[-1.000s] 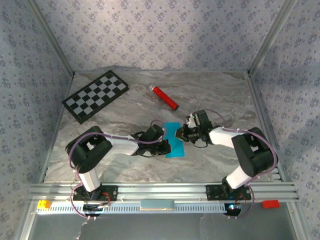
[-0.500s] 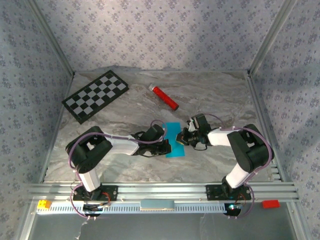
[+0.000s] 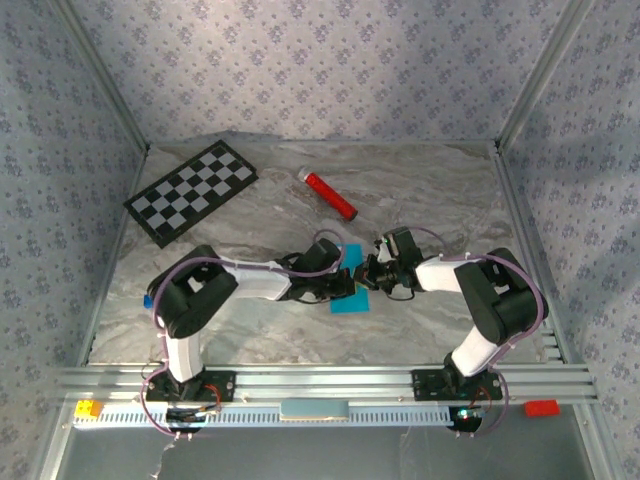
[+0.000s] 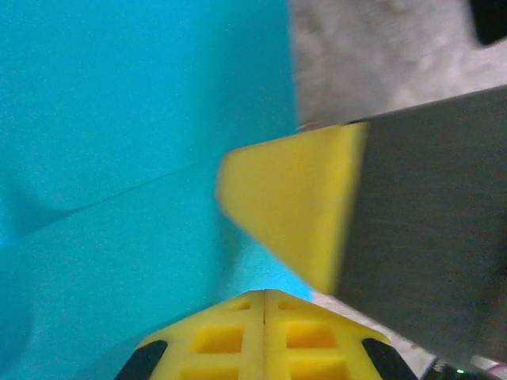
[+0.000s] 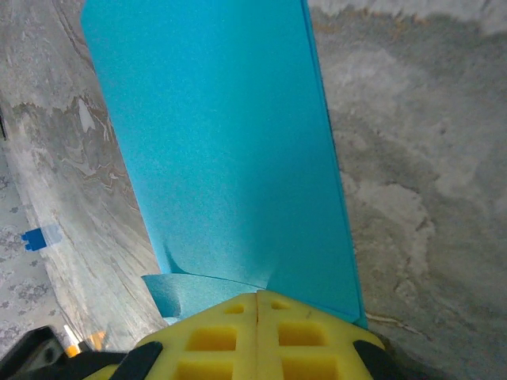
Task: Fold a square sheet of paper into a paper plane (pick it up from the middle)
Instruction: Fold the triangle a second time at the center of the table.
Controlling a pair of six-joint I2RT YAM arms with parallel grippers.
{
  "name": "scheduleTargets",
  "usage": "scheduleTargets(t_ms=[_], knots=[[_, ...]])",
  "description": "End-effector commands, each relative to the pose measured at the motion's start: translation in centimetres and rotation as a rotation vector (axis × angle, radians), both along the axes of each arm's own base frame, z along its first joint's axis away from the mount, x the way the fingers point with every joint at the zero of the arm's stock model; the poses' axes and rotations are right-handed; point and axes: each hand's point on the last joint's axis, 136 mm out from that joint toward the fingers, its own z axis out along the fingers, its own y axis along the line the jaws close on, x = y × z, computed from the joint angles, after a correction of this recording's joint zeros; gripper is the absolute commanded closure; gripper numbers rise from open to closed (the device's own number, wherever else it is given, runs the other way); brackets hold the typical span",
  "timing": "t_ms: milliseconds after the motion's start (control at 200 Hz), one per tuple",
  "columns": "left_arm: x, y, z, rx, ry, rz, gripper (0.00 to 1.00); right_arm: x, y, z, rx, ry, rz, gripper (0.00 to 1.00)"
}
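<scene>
The square sheet of paper lies folded into a narrow cyan strip on the marble table, mid-front, between the two arms. My left gripper is shut, and its yellow tips press down on the sheet beside a faint crease. From the right, my shut right gripper meets it, with its tips at the middle of the strip's right edge. A small flap curls up beside those tips. In the left wrist view, a yellow finger of the right gripper sits just ahead of the left tips, almost touching them.
A red cylinder lies behind the paper, and a black-and-white checkerboard sits at the back left. A bit of blue tape marks the table. Metal frame posts border both sides.
The left arm has reached further right, so its gripper now sits on the sheet close to the right gripper. The right gripper came down and left slightly, then held.
</scene>
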Motion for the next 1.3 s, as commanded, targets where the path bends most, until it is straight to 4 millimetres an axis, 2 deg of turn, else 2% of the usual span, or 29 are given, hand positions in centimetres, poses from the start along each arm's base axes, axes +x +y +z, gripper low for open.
scheduleTargets(t_ms=[0,175,540,1009,1129,1294], knots=[[-0.6,0.6,-1.4,0.038,0.048,0.005,0.97,-1.8,-2.2,-3.4,-0.109,0.105,-0.048,1.0],[-1.8,2.7,-2.7,0.084,0.083,0.034,0.98,-1.9,-2.2,-3.5,-0.111,0.108,-0.048,1.0],[-4.1,5.0,-2.9,0.091,0.117,0.024,0.95,-2.0,-2.6,-3.8,-0.116,0.12,-0.046,1.0],[-7.2,9.1,-4.3,0.147,0.151,0.056,0.94,-1.9,-2.8,-3.6,-0.12,0.115,-0.053,1.0],[-7.2,9.3,-3.8,0.165,0.135,0.042,0.95,-1.9,-2.7,-3.4,-0.119,0.111,-0.053,1.0],[-6.1,8.4,-0.8,0.128,0.05,0.023,0.95,-1.8,-2.7,-3.3,-0.114,0.109,-0.05,1.0]])
